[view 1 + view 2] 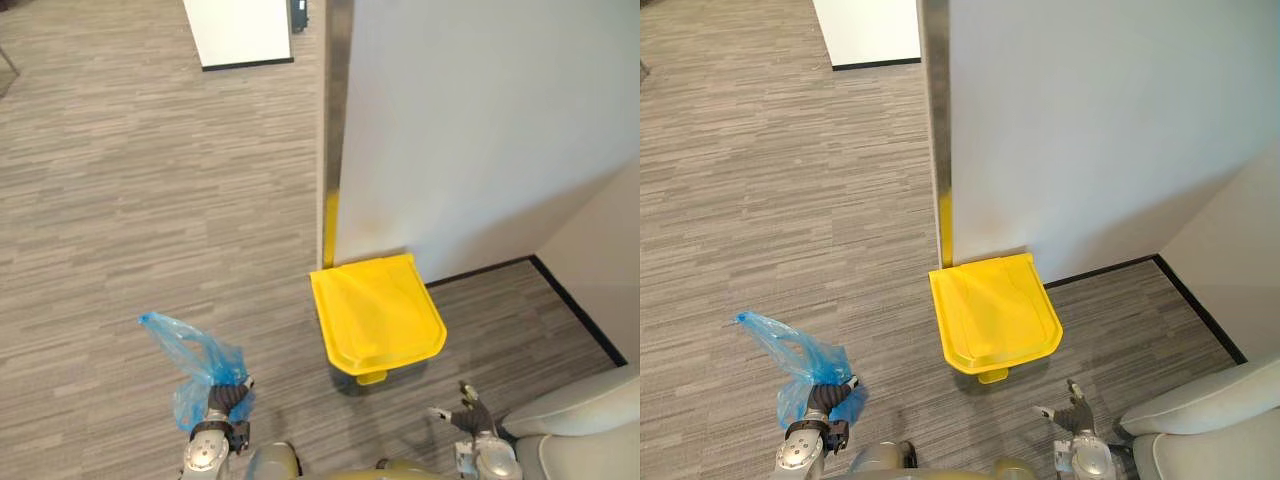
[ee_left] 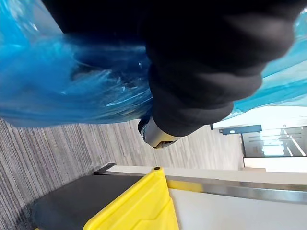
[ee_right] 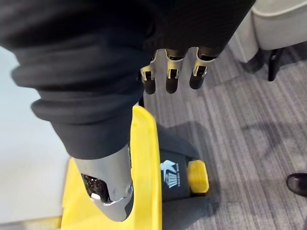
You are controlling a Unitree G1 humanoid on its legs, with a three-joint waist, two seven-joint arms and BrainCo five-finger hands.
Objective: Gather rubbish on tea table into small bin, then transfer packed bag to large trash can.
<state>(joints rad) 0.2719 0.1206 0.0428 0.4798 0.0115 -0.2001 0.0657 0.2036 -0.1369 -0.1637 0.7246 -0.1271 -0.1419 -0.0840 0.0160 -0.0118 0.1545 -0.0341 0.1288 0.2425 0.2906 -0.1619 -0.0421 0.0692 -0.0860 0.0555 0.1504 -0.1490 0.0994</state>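
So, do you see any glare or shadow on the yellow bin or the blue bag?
Left eye view: a pale sheen crosses the lid of the yellow bin, and a dark shadow lies on the carpet at its front. Left wrist view: the blue bag glistens with small highlights.

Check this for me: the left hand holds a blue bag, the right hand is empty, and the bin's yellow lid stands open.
One thing is wrong: the yellow lid is not open. It lies shut, flat on top of the bin, as the left eye view shows. The rest is right: the left hand holds the blue bag, and the right hand is empty.
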